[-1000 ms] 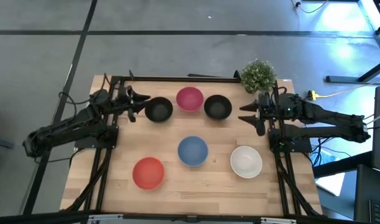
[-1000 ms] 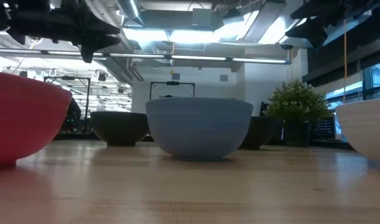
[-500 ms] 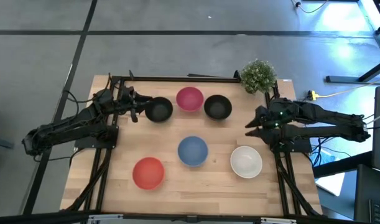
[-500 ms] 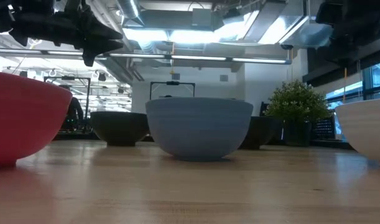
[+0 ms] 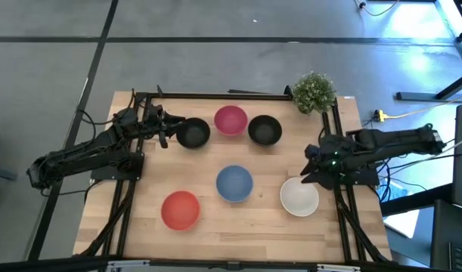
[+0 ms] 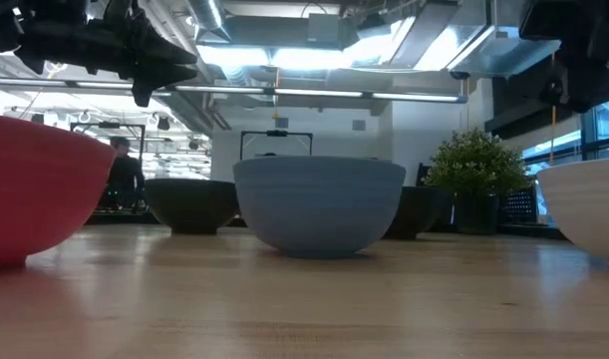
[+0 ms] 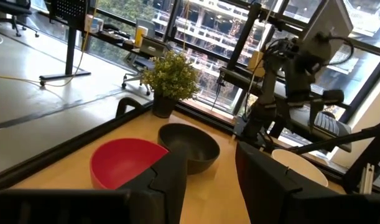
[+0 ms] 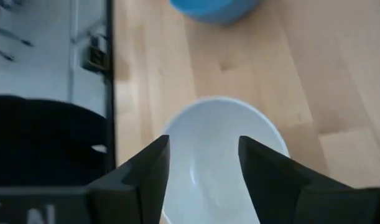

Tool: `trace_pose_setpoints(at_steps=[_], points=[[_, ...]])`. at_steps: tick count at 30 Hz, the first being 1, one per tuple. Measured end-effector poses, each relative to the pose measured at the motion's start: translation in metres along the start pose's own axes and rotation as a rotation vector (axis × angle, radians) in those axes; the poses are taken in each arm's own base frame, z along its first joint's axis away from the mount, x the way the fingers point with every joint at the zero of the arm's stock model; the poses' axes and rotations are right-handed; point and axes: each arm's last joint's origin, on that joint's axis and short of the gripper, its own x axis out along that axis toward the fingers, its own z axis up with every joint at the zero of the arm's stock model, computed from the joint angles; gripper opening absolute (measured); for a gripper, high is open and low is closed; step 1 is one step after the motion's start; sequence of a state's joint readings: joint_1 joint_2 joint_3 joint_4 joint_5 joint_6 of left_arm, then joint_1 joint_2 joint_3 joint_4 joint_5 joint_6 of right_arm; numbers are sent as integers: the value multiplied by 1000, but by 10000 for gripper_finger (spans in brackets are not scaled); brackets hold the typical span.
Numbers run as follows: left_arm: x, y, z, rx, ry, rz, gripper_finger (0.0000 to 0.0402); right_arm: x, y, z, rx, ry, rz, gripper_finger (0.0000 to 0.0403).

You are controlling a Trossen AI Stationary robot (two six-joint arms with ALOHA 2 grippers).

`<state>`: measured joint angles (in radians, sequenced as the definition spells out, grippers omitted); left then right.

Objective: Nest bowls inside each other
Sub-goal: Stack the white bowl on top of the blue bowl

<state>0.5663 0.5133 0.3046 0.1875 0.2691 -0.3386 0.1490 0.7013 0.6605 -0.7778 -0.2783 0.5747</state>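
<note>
Since the earlier high view my right gripper has swung down the frame from beside the potted plant to the upper right rim of the white bowl, while my left gripper has kept its place just left of the upper-left black bowl. In the right wrist view my two fingers stand apart with a clear gap, and the white bowl fills that gap straight ahead; they close on nothing yet. That is the relation I work from: the bowl lies directly under and in front of my right pincer, its inside between the fingers, so I judge a short drop onto the rim comes next. My left pincer is also spread, empty, framing part of the other black bowl. The blue bowl sits centre, left of the white one; the red bowl lower left.
</note>
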Motion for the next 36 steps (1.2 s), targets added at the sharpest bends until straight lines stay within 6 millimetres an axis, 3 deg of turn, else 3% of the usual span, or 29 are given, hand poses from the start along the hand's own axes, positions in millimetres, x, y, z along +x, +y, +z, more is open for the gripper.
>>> trace_pose_setpoints(at_steps=[9,18,36], points=[[0,0,0,-1,0,0,131,28,6,-5,-69,135,-127,187],[0,0,0,-1,0,0,131,45,0,-7,-127,180,-334,187],[0,2,-5,-15,52,18,131,67,-6,-7,-121,293,-408,187]])
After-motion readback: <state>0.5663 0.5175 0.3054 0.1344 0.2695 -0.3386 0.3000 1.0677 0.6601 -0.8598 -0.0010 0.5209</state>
